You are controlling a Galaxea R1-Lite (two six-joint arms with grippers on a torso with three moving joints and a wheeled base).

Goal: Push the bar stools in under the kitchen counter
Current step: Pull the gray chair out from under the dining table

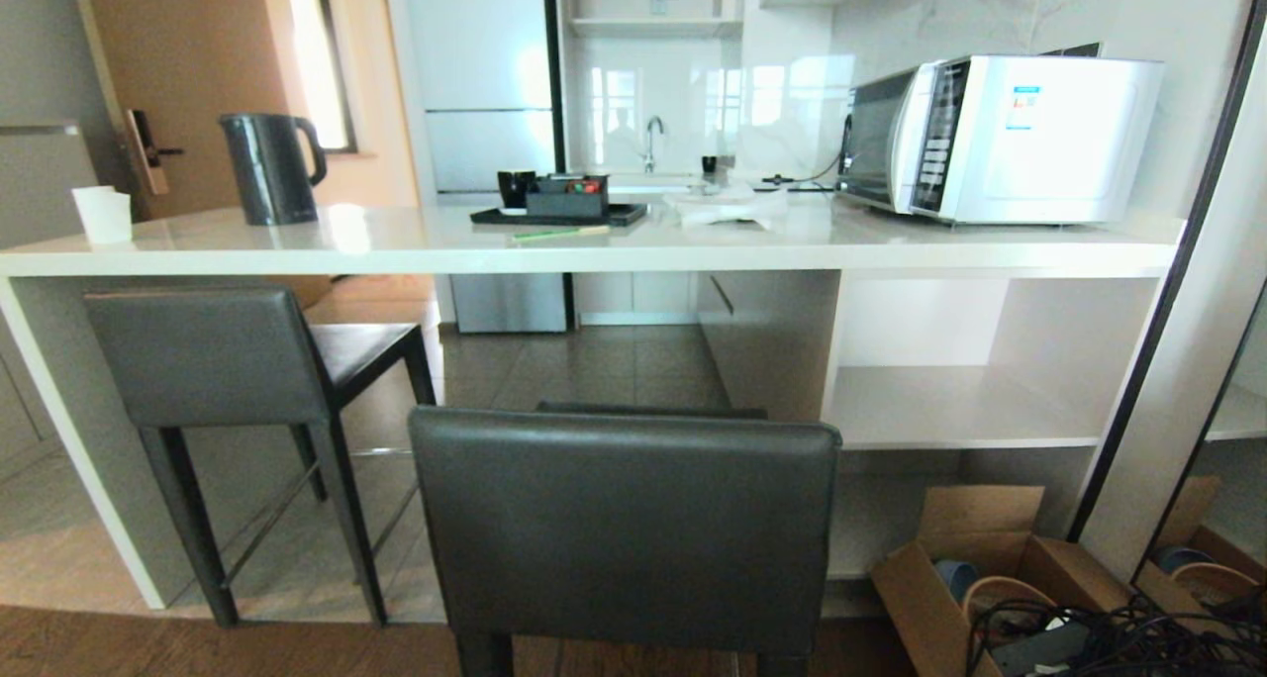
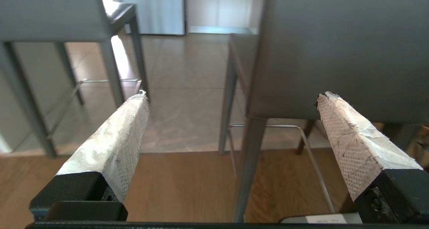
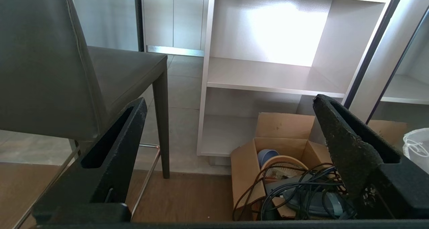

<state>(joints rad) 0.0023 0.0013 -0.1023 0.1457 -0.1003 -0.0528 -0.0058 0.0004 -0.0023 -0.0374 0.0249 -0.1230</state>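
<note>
You have two bar stools in front of the counter point(image 1: 633, 246), and neither is fully tucked in: the far stool point(image 1: 213, 360) on your left stands at the white end panel with its seat partly under the slab, turned a little askew, while the near stool point(image 1: 624, 529) sits well back from the edge, its backrest filling the lower middle of the head view. Take the near one first, since it is closest to both arms. Your left tool point(image 2: 231, 98) has its taped fingers spread wide and holds nothing; it looks past the left edge of that backrest toward the legs and footrail. Your right tool point(image 3: 229, 105) is also spread wide and empty, with the backrest's right edge just beside one finger and the cardboard box point(image 3: 285, 155) of cables below the other. Keep both tools as they are; you need no grip here, only flat contact. Bring each tool against the rear face of the backrest, one near each side and at the same height, so the push runs straight and the stool does not swivel. Press low on the backrest rather than at its top edge, as tall slim legs probably tip easily. Drive forward slowly, watch that the right legs pass the white shelves point(image 1: 950, 400) and the box, and stop once the backrest meets the slab's edge.
</note>
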